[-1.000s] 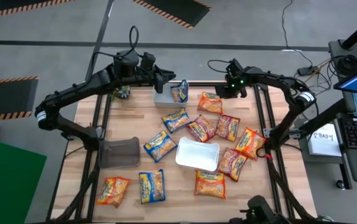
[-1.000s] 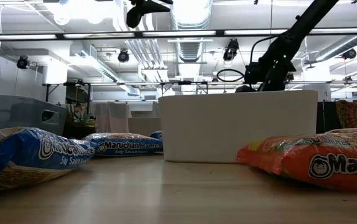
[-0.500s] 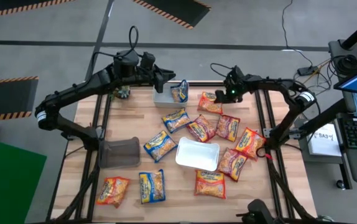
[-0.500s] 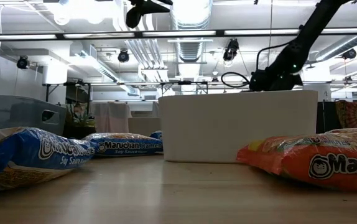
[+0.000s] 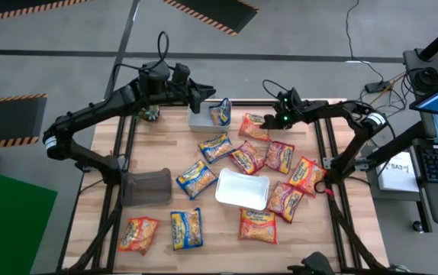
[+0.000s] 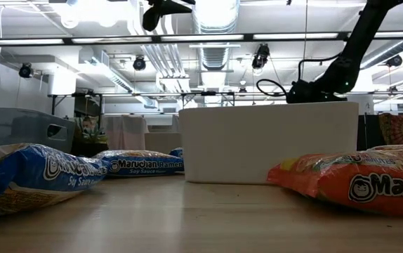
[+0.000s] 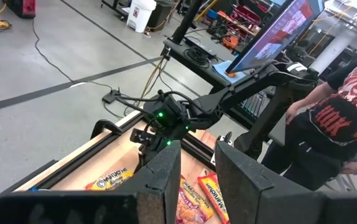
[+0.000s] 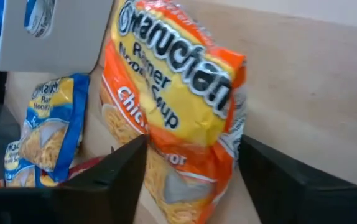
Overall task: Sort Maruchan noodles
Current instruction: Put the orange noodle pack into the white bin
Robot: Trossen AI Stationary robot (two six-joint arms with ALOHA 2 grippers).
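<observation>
Wooden counter point(image 5: 227, 221) carries the scattered noodle packets — the right gripper point(image 8: 191, 180), jaws apart, straddles a light, crinkly, slippery orange packet point(image 8: 178, 99), best pinched across its short edges — while the left gripper point(image 7: 197, 180) waits, jaws narrowly apart and empty.

Readable on the blue packet point(image 6: 137, 164) in the low view: "Maruchan Ramen" with "Soy Sauce flavor" beneath. On the nearer blue packet point(image 6: 36, 176), "Soy Sauce flavor" legible below "Maruchan". On the orange packet point(image 6: 359, 184) at the right, "Maru" and a "C" under it. In the right wrist view, the orange packet point(image 8: 178, 99) shows "Maruchan", "Ramen Noodle Soup", "Chic".
</observation>
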